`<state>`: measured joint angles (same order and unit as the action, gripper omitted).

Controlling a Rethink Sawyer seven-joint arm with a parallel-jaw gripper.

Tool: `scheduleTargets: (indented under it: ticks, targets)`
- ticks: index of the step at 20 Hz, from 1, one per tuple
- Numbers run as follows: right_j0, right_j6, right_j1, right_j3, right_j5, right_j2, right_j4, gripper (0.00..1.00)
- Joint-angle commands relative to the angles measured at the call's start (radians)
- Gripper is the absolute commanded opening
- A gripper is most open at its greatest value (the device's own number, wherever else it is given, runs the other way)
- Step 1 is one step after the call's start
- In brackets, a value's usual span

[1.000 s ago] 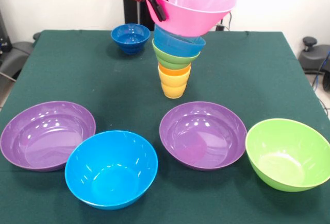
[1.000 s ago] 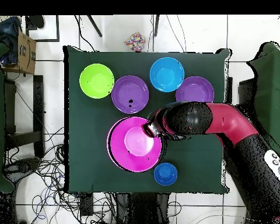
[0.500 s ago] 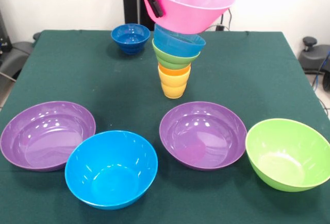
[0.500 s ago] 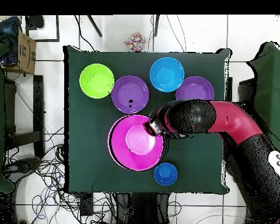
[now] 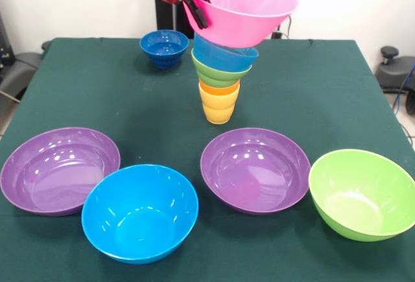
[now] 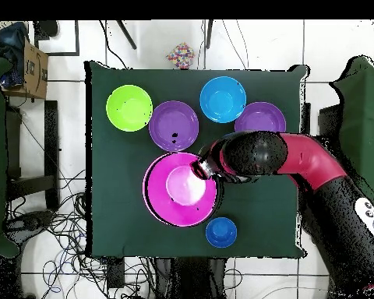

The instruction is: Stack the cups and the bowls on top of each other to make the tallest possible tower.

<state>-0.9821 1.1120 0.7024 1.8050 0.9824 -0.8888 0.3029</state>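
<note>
Gripper [image 5: 196,0] up high, jaws pinching the left rim of the large pink bowl [image 5: 243,6], which hangs tilted right over the tower [image 5: 222,74]. Whether its base touches the light blue bowl [image 5: 225,52] I cannot tell. Below that sit the small green bowl [image 5: 219,71], then the orange cup [image 5: 219,89] nested in the yellow cup [image 5: 218,110], all mid-table. Dark blue bowl [image 5: 164,47] stands at the back, just left of the tower. Along the near side, left to right: a purple bowl [image 5: 59,170], the big blue bowl [image 5: 140,212], another purple bowl [image 5: 255,169], the large green bowl [image 5: 362,193]. All on the green table [image 5: 97,94].
</note>
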Motion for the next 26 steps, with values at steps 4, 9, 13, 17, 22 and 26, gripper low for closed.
scheduleTargets:
  ticks: [4,9,13,17,22,26]
  targets:
    - [0.044,-0.039,-0.083,-0.053,-0.051,0.034,0.070,0.00]
    - [0.039,-0.045,-0.103,-0.058,-0.066,0.034,0.081,0.00]
    - [0.035,-0.048,-0.109,-0.062,-0.063,0.029,0.085,0.00]
    - [0.031,-0.041,-0.110,-0.058,-0.068,0.022,0.089,0.00]
    - [0.020,-0.047,-0.109,-0.053,-0.073,0.017,0.095,0.00]
    - [0.017,-0.055,-0.121,-0.055,-0.087,0.015,0.102,0.00]
